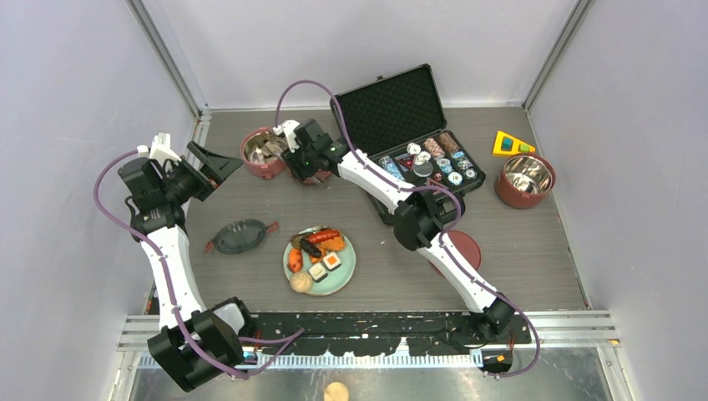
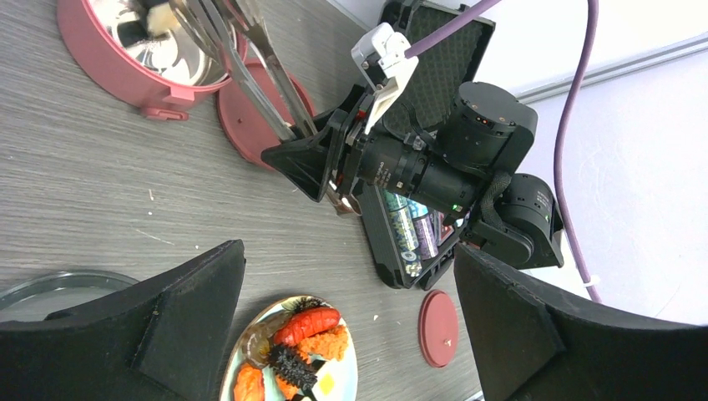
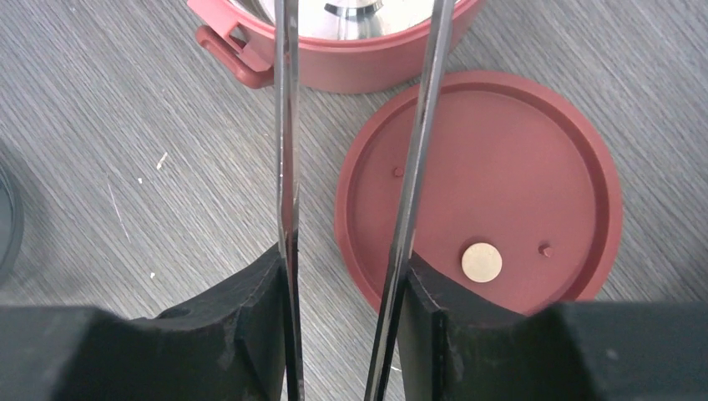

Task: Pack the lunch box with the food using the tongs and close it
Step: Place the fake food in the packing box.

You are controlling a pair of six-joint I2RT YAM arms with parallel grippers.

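Top external: your grey wood-grain table sat between lilac walls. Right hand clamped the tongs, tips over the lunch box bowl at back left; left hand gaped empty.

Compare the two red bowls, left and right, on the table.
The tongs reach over the left bowl, which holds a pale piece; the right bowl looks empty. The left bowl has a flat red lid beside it; the right bowl sits beside a yellow wedge. Both are maroon, steel-lined, upright.
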